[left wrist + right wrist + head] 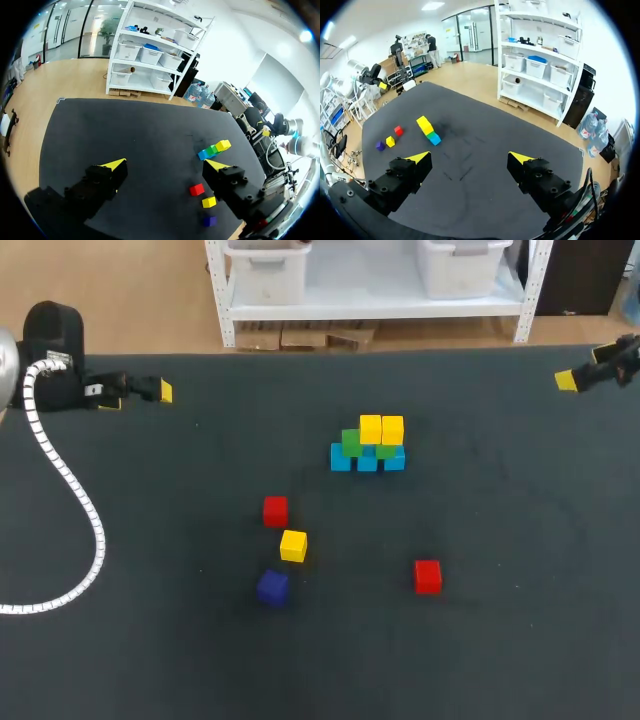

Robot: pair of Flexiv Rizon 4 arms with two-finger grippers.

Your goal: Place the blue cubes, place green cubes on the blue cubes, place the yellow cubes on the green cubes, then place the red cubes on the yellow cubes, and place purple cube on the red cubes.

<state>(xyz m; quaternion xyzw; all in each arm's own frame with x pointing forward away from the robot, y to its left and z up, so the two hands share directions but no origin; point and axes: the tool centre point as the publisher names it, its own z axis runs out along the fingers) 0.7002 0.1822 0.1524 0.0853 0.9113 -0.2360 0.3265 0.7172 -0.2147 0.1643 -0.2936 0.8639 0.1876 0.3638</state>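
our left gripper [166, 165] fingers spread wide, nothing held, at table [500, 540] far left, our right gripper [468, 157] likewise far right, 3 blue cubes [367, 459] mid-table, green cubes [351, 442] on them, 2 yellow cubes [370, 428] on top, red cubes [275, 510], loose yellow cube [293, 545], purple cube [272, 586] scattered nearer us

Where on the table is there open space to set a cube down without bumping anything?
Bare mat lies between the stack and the right gripper, and right of the right red cube. Also between the white cable and the left red cube. It is crowded where that cube, the loose yellow cube and the purple cube cluster.
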